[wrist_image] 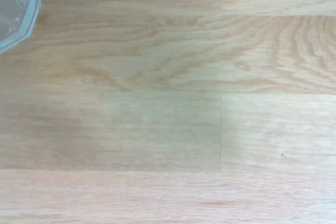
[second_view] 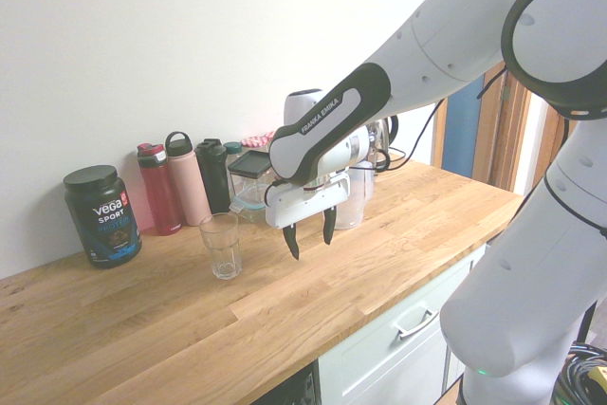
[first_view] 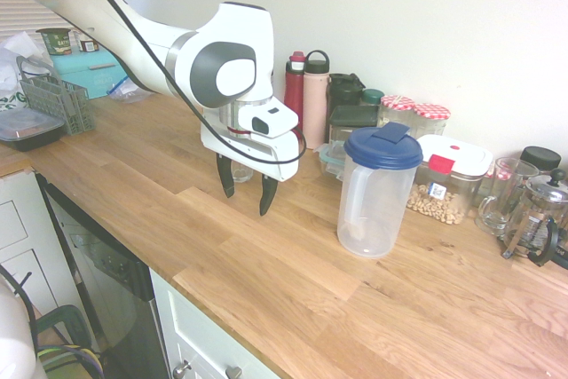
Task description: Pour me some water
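Gripper: your gripper (first_view: pixel 247 191) hangs above the wooden counter (first_view: pixel 266 264) with its two dark fingers (second_view: pixel 292 243) pointing down and spread apart; you hold nothing, and the tips touch nothing.
Gap between fingers: you can see bare wood through it in both exterior views, so the jaws stand released, fairly wide.
Pitcher: the clear plastic pitcher (first_view: pixel 376 193) with the blue lid stands upright on the counter, to the right of your gripper in the first exterior view and well apart from it; in the second exterior view it sits just behind your gripper, mostly hidden.
Pitcher contents: you cannot tell from these views how much water it holds.
Glass: the drinking glass (second_view: pixel 220 246) stands upright on the counter, near your gripper on its other side from the pitcher, and looks empty; its rim (wrist_image: pixel 16 9) shows at the corner of the wrist view.
Below the wrist: plain countertop planks fill most of the wrist view.
Back row: a red bottle (first_view: pixel 295 86) and a pink bottle (first_view: pixel 315 88) stand against the wall, with a dark protein tub (second_view: pixel 102 215) further along.
Far right: a French press (first_view: pixel 535 215) sits beside glass jars.
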You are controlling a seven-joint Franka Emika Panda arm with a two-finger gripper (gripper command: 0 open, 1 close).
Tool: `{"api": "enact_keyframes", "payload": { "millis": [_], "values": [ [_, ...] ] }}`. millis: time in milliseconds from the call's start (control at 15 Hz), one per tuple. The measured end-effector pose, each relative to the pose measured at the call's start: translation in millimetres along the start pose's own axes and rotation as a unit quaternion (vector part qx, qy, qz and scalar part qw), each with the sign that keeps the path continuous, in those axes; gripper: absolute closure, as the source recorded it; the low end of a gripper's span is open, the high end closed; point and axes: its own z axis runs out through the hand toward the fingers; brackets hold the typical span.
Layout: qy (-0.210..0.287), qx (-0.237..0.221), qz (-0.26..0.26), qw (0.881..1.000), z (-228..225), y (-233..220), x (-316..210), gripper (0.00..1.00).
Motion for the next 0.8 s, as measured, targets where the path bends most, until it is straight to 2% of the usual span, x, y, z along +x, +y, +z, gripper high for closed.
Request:
{"api": "enact_keyframes", "payload": {
  "millis": [200, 467, 667, 800],
  "values": [
    [0.007, 0.004, -0.002, 1.000, -5.8, -2.9, 2.5, 0.00],
    [0.033, 0.043, -0.024, 0.998, -86.5, -13.6, 22.5, 0.00],
    [0.054, 0.096, -0.050, 0.993, -160.9, 25.9, 38.8, 0.00],
    [0.070, 0.110, -0.055, 0.990, -185.7, 58.9, 46.1, 0.00]
  ]
}}
